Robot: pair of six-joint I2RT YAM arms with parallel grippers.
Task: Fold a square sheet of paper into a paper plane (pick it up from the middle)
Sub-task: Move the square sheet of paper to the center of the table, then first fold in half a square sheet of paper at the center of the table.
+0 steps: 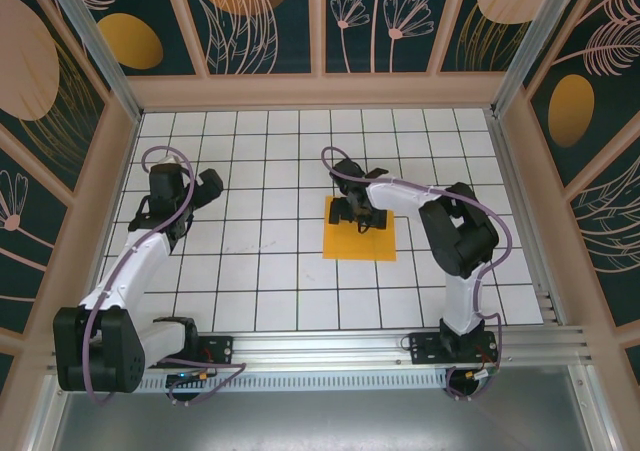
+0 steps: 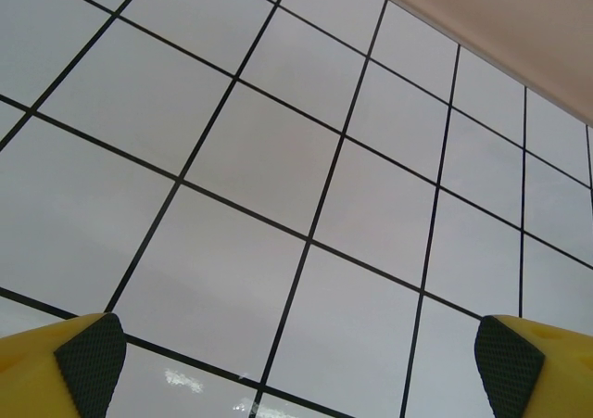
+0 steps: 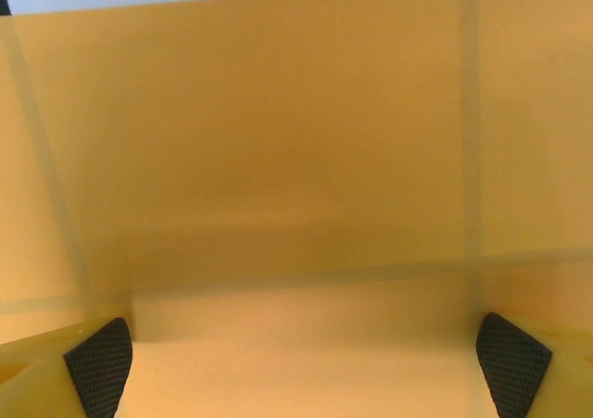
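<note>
The square sheet of paper [image 1: 362, 239] lies flat and orange-yellow on the tiled table, a little right of centre. My right gripper [image 1: 361, 215] hangs over its far half, jaws wide open and pointing down. In the right wrist view the sheet [image 3: 278, 158] spreads under the gripper [image 3: 306, 367], the grid lines showing faintly through it, and nothing sits between the two yellow fingers with dark pads [image 3: 97, 362]. My left gripper [image 1: 207, 187] is over the bare tiles at the left, far from the paper. Its fingers [image 2: 88, 358] stand wide apart and empty around the gripper's middle [image 2: 301, 362].
The white tiled table [image 1: 270, 271] is walled by a beige frame [image 1: 320, 91] with dark patterned panels on three sides. An aluminium rail [image 1: 330, 346] with both arm bases runs along the near edge. The beige wall's foot [image 2: 500, 29] shows at the upper right in the left wrist view.
</note>
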